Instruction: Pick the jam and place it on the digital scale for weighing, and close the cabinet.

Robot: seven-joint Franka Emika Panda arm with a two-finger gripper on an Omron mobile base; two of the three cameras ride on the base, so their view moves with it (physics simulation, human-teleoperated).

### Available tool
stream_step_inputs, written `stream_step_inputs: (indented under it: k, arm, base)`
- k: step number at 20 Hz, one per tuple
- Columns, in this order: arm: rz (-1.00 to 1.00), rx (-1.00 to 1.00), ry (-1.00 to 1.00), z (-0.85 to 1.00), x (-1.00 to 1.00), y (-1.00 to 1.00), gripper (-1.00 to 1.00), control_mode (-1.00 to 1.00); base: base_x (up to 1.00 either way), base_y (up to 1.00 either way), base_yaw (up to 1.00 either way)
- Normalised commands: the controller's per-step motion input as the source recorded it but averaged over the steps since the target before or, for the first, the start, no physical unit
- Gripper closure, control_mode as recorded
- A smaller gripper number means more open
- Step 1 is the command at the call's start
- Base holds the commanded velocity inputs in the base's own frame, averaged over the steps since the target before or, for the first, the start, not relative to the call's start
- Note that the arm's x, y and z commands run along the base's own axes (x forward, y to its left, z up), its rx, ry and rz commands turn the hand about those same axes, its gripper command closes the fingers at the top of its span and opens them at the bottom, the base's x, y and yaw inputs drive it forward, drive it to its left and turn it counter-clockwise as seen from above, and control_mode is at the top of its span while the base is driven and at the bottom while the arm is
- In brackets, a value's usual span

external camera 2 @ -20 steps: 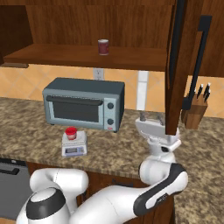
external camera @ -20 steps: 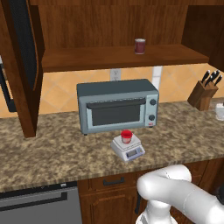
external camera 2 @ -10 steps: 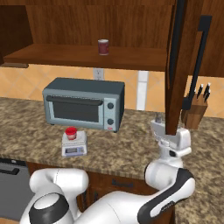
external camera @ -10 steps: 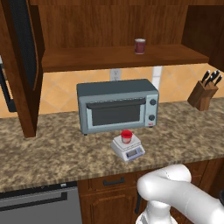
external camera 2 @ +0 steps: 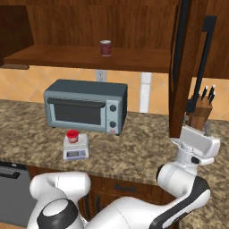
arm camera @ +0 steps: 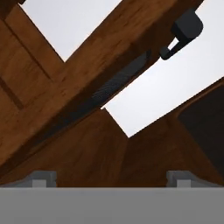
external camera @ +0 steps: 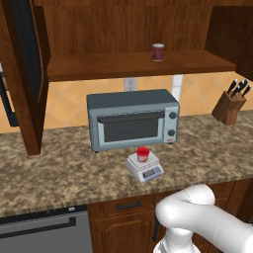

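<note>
Dark wood runs across the far wall, where the cabinet stands with both doors swung out toward the counter; its open shelf carries a maroon cup; below sits the blue-grey toaster oven, and a knife block stands far right. Just in front of the oven the digital scale rests on the speckled stone, and the jam already sits on its plate, so weighing looks done and closing the doors is what remains. By the right-hand door the pincer points upward beneath the door's lower edge; its two fingertips sit wide apart with nothing between them. To shut this door well, I'd judge the hand should come round to the door's outer face near the free edge, press flat against it, and follow the swing in an arc toward the shelf; pushing close to the hinge would waste effort; then the left door needs the same.
</note>
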Motion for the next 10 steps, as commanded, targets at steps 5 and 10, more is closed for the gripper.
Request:
stream_step_inputs:
  k: [5,10]
  arm:
    - [-0.03,0.02,-0.06,0.44,0.0,-0.06,-1.0,-1.0]
    - [-0.01,-0.02,-0.15,0.81,0.0,0.04,-1.0,-1.0]
  base:
    - [0.0,0.0,0.0]
    - [0.0,0.0,0.0]
